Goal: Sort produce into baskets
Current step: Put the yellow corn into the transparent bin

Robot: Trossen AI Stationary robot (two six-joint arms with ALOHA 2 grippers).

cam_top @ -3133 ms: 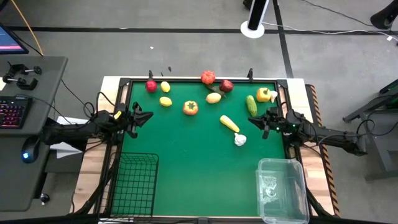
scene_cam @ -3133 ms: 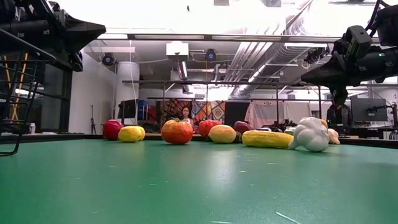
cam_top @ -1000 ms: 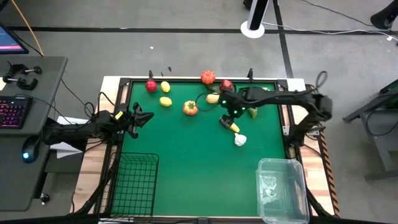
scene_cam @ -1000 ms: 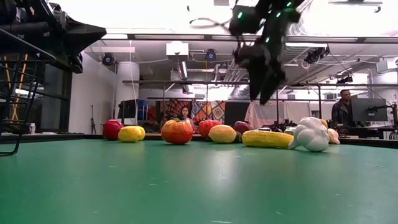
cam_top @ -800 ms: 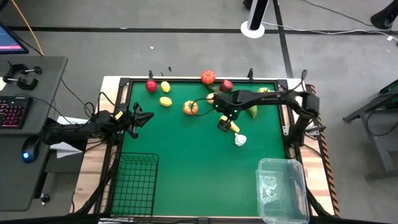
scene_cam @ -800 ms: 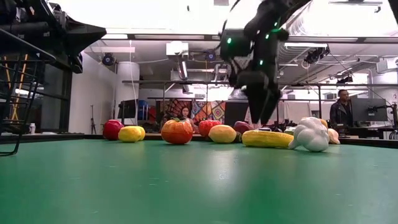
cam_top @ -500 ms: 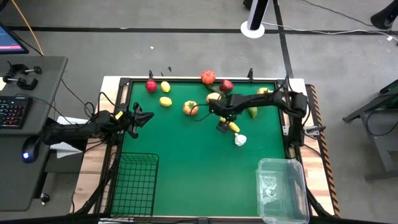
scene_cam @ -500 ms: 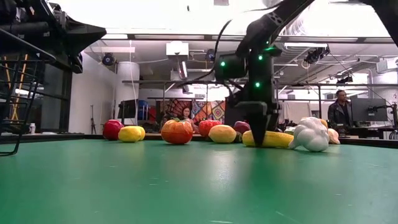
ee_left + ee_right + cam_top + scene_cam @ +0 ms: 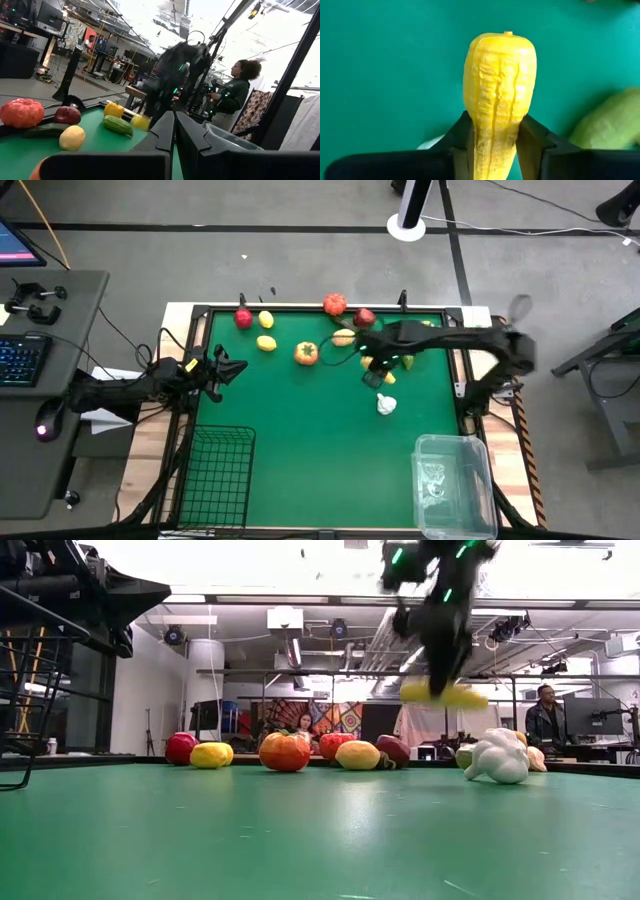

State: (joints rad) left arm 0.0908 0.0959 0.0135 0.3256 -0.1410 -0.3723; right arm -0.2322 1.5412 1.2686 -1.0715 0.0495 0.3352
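Right wrist view: the corn (image 9: 499, 95) is clamped between the right gripper (image 9: 496, 142)'s fingers, up off the green mat (image 9: 380, 75). Low view has it hanging above the garlic (image 9: 497, 759) and the row of produce. The left gripper (image 9: 222, 367) waits clenched and empty at the table's left edge, beyond the wire basket (image 9: 214, 480).

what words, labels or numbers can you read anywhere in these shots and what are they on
None can be read in any view.
The corn held in the right pincer has only moulded ridges, no lettering.
The monitor at the side desk shows a lit screen, too small to read.
The keyboard has glowing keys, their legends too small to read.
The wire basket and clear basket show no labels.
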